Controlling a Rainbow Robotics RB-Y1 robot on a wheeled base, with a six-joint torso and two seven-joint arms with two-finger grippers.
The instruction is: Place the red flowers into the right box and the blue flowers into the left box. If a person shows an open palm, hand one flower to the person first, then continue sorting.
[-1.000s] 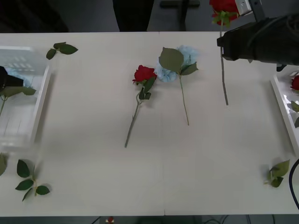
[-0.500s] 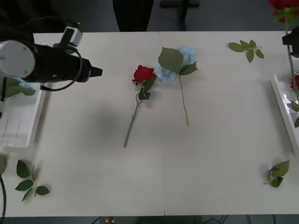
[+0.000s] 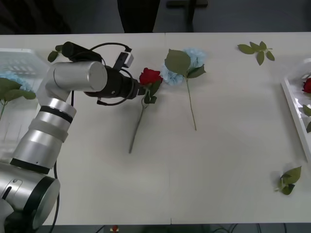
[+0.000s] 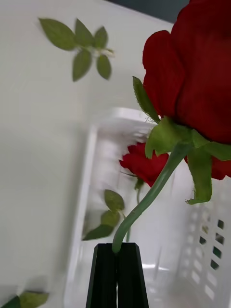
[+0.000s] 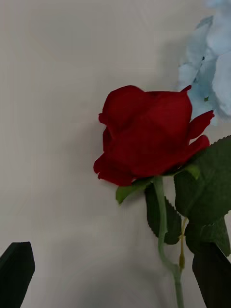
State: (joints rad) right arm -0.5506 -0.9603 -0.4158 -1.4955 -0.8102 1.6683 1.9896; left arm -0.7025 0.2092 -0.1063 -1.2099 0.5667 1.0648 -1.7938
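A red rose (image 3: 149, 76) lies mid-table with its stem pointing toward me. My left gripper (image 5: 115, 248) hovers open just short of its bloom (image 5: 147, 137), black fingers on either side of the stem and not touching it. A pale blue flower (image 3: 192, 60) lies on the table just right of the rose. My right gripper (image 4: 117, 250) is shut on the stem of another red rose (image 4: 192, 72), held above the right box (image 4: 89, 159), where a red rose (image 4: 144, 163) lies. The left box (image 3: 41, 102) holds a blue flower (image 3: 14, 80).
Loose leaf sprigs lie at the back right (image 3: 257, 48), the front right (image 3: 289, 180) and the back left (image 3: 63, 48). The right box's rim (image 3: 291, 104) shows at the table's right edge. The table's front middle is bare.
My left arm swung from beside the left box across to the red rose at mid-table. The right arm carried its rose rightward, out of the front view.
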